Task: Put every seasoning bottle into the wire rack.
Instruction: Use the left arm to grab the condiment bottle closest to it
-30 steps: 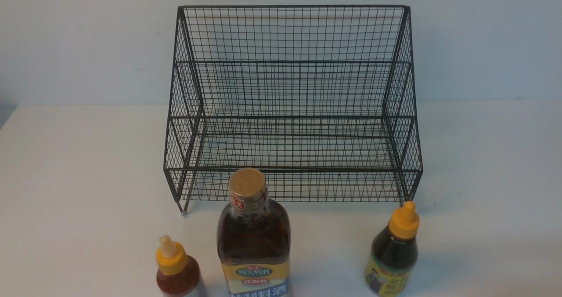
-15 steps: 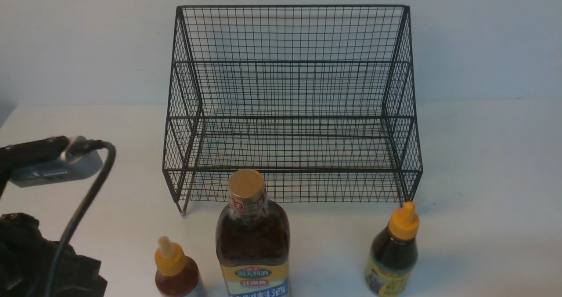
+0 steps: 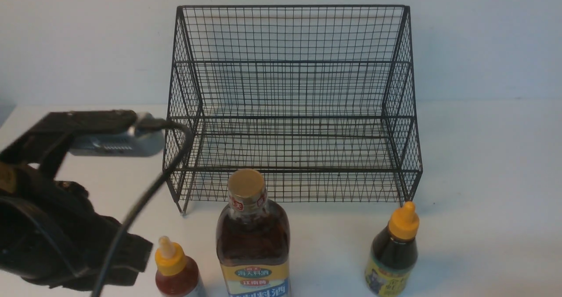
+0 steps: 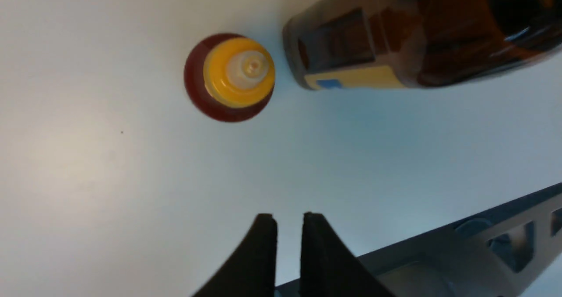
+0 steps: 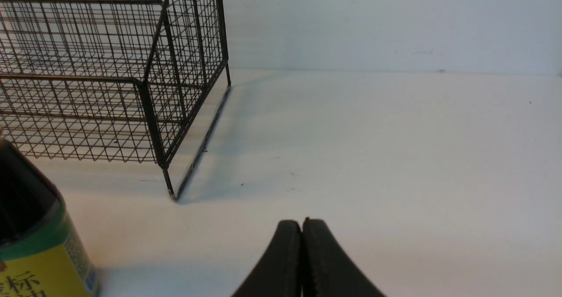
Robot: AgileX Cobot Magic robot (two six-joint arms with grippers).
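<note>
Black left gripper [image 4: 287, 219] gapes slightly, empty, near round red bottle [image 4: 219, 103]; right gripper [image 5: 302, 222] clenched.

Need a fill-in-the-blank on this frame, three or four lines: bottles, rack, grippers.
1. The wire rack holds ___ bottles.
2. The bottle nearest the left gripper is the small ___ one.
3. The right gripper is ___, holding nothing.
4. The amber bottle has a ___ cap.
Missing words: no; red; shut; gold.
</note>
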